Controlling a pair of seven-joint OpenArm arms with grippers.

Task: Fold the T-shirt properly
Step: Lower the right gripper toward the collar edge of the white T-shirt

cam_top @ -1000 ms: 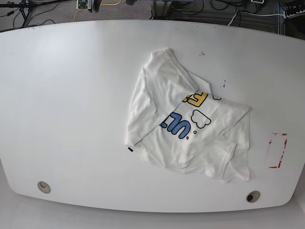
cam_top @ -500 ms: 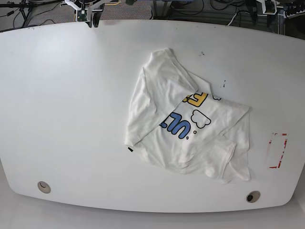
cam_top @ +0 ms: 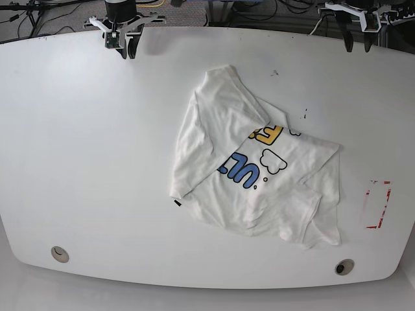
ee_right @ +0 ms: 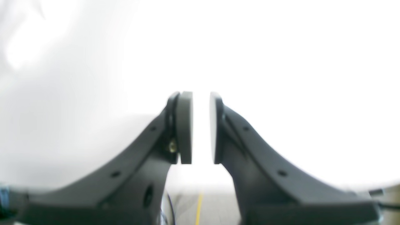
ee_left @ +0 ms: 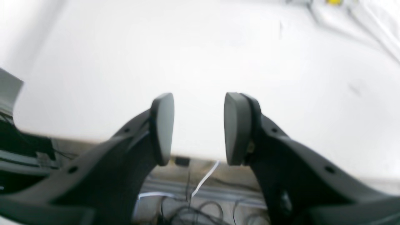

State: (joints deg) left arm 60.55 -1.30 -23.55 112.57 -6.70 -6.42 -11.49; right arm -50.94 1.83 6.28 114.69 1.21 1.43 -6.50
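base view: the t-shirt [cam_top: 256,162] lies crumpled right of the table's [cam_top: 84,162] middle, one part folded over the blue and orange-yellow letters, its lower hem near the front edge. broad bare tabletop spreads to its left, a narrower strip to its right beside a red-marked patch [cam_top: 377,205]. the right gripper [cam_top: 127,46] hangs over the far edge, well apart from the shirt, fingers pointing down. the left gripper [cam_top: 358,40] sits at the far corner on the other side, also well clear of the cloth — the shirt lies nearer the front than both tools, between them.

left wrist view: the left gripper [ee_left: 198,128] stands parted with nothing between its pads [ee_left: 234,128]; ahead of it is plain white table, below it the table edge with cables [ee_left: 193,203] on the floor.

right wrist view: the right gripper [ee_right: 200,127] shows only a thin slit between its pads [ee_right: 186,126] — nearly closed, holding nothing. blurred white surface lies ahead, the table's edge and floor just under the fingertips.
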